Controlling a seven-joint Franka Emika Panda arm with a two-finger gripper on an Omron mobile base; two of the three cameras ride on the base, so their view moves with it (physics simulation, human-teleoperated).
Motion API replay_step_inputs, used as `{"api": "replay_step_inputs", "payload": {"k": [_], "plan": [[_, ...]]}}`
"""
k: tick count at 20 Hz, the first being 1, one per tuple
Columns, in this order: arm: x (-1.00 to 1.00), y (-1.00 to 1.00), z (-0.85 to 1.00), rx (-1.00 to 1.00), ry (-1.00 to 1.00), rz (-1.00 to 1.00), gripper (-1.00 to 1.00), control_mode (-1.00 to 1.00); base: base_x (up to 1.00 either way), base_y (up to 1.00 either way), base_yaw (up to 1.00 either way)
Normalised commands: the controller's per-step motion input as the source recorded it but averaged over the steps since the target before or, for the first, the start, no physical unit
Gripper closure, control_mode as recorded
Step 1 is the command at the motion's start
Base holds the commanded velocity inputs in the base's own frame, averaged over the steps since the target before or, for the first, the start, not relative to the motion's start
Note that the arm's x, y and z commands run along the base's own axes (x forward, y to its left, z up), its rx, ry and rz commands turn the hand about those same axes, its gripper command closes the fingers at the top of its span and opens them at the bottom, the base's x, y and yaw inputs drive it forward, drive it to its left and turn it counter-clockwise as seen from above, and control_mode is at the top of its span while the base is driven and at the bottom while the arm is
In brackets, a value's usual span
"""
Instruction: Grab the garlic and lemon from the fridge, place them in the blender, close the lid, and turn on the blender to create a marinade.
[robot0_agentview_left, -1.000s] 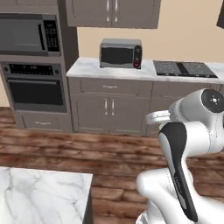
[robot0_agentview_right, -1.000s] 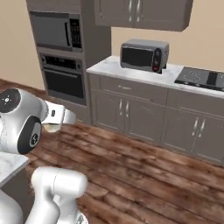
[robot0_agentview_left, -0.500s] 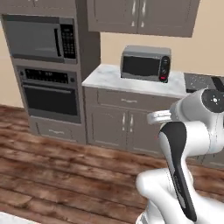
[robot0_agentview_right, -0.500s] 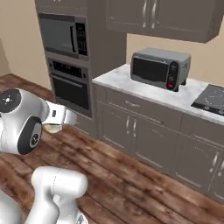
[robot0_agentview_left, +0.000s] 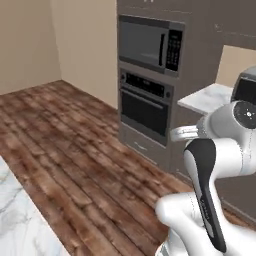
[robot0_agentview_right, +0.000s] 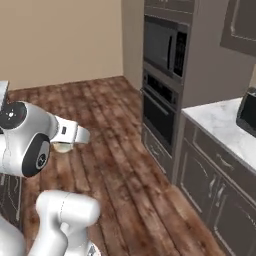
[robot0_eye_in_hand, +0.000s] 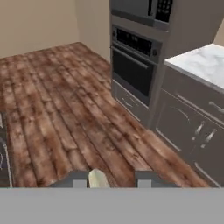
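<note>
Since the earlier frames, both base views have swung left as a whole: the counter with the small microwave, formerly central, now sits at the right edge, and the tall oven column (robot0_agentview_left: 147, 95) with its built-in microwave (robot0_agentview_left: 150, 44) occupies the centre, which indicates camera travel with the base and not movement of the fixtures. Bare beige wall (robot0_agentview_right: 60, 40) now shows beyond the wooden floor (robot0_agentview_left: 75, 150). The white arm (robot0_agentview_left: 220, 150) stands folded close to the base. In the hand view, the gripper (robot0_eye_in_hand: 110, 179) points out over the floor toward the oven column, and its two dark fingers (robot0_eye_in_hand: 78, 179) are clamped on the garlic (robot0_eye_in_hand: 98, 178), a cream-white pointed bulb seated between them, nearer one finger than the other. In the right base view the same pale bulb (robot0_agentview_right: 62, 147) is visible just under the end of the arm, above the floor. A marble counter (robot0_eye_in_hand: 199, 61) over grey cabinet doors (robot0_eye_in_hand: 192, 122) adjoins the oven column. A second marble surface (robot0_agentview_left: 17, 220) shows at the lower left corner of the left base view.
</note>
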Motion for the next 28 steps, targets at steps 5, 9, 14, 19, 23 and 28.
{"api": "replay_step_inputs", "payload": {"k": [5,9,14,19,23,28], "plan": [[0.0,0.0,0.0,0.0,0.0,0.0,1.0,1.0,0.94,-0.2,0.82],[0.0,0.0,0.0,0.0,0.0,0.0,1.0,1.0,1.0,-0.21,0.79],[0.0,0.0,0.0,0.0,0.0,0.0,1.0,1.0,1.0,-0.21,0.79],[0.0,0.0,0.0,0.0,0.0,0.0,1.0,1.0,0.99,-0.21,0.8],[0.0,0.0,0.0,0.0,0.0,0.0,1.0,1.0,0.97,-0.22,0.81],[0.0,0.0,0.0,0.0,0.0,0.0,1.0,1.0,0.86,-0.22,0.84]]}}
